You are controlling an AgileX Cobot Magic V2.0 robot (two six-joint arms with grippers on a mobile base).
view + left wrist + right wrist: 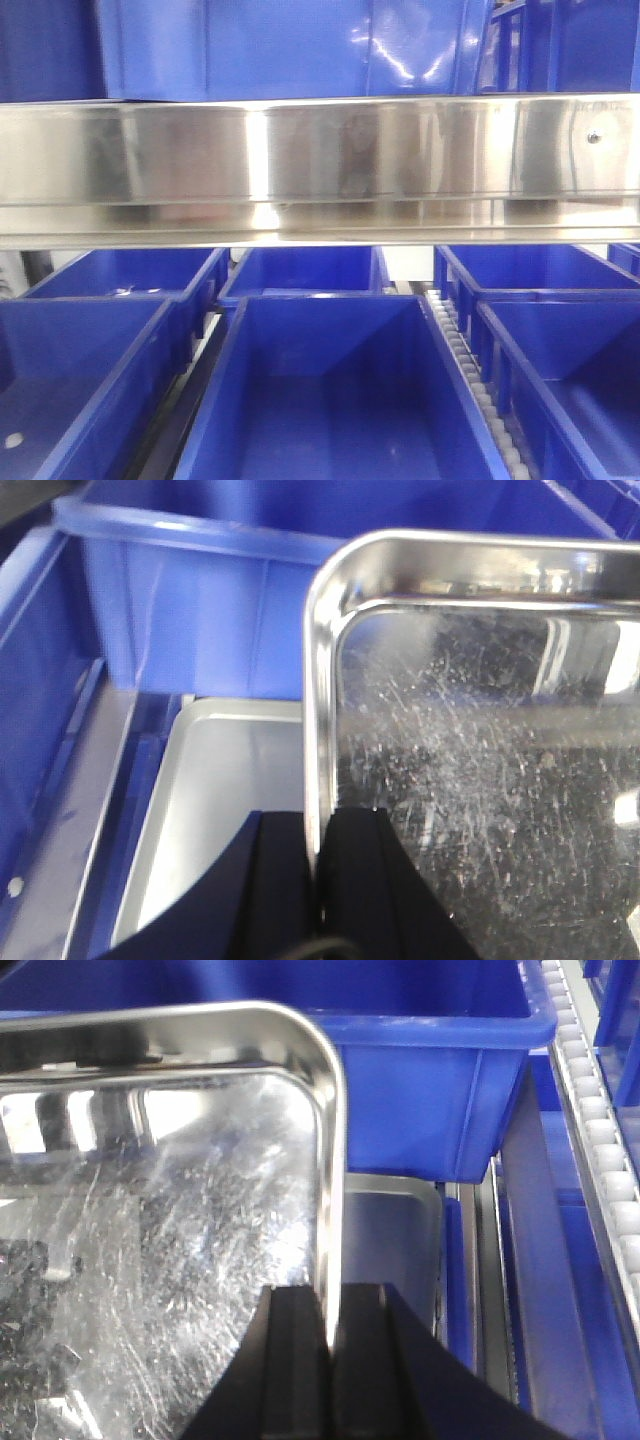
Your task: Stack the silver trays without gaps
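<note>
Clearly, the left hand (318, 830) is clamped on the left rim of the scratched silver tray (480, 760), with one black finger (275, 880) outside the rim and the other inside. At bottom centre of the right wrist view, the right hand (330, 1305) pinches the opposite rim the same way. A second silver tray (220, 780) lies below, partly covered, in front of a blue bin (200, 600). Whether the trays touch cannot be told.

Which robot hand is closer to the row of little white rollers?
Right. The right gripper pinches the silver tray by the rim nearest the white rollers. The left gripper pinches the opposite rim, the whole tray farther off; its view shows no rollers.
</note>
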